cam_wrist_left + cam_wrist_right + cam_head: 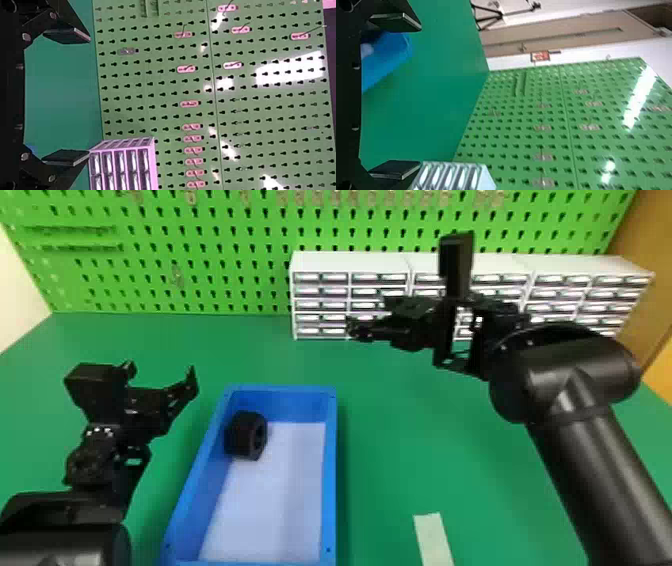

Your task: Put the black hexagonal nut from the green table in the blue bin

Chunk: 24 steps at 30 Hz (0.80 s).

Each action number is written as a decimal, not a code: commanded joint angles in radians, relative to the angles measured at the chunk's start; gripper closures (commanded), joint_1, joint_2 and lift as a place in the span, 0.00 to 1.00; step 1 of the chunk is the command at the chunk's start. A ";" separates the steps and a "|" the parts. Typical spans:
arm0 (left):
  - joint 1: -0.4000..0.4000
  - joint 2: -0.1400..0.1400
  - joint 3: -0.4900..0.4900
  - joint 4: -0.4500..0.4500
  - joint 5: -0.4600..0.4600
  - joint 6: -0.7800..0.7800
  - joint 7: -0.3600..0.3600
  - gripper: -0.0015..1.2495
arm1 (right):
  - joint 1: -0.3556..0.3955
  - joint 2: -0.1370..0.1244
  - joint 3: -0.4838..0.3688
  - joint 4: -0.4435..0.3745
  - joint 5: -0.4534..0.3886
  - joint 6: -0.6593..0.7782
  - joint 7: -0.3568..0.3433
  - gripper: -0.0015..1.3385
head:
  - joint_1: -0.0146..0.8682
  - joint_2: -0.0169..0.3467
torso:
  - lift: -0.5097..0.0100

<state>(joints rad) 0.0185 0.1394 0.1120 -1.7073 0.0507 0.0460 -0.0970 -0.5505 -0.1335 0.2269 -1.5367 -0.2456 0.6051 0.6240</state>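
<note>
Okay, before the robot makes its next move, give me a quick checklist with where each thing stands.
1. Black nut inside the blue bin: ok, by its left wall toward the far end.
2. Left gripper empty: ok, jaws apart.
3. Right gripper empty: ok, jaws apart.
4. Both grippers outside the bin: ok, one on each side.
5. Nut steady enough not to roll: cannot tell.
</note>
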 commanded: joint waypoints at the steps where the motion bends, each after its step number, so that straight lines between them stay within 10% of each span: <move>1: 0.000 -0.001 0.000 0.000 0.001 0.000 0.000 0.20 | 0.026 0.017 -0.064 -0.002 0.014 -0.031 -0.026 0.07 | 0.79 0.19 | 0.79; 24: 0.000 -0.001 0.000 0.000 0.015 0.000 0.000 0.20 | 0.204 0.111 -0.305 -0.037 0.129 -0.232 -0.265 0.07 | 0.79 0.19 | 0.79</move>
<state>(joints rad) 0.0185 0.1380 0.1118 -1.7073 0.0617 0.0460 -0.0966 -0.3778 -0.0345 -0.0528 -1.5730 -0.1296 0.4193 0.3810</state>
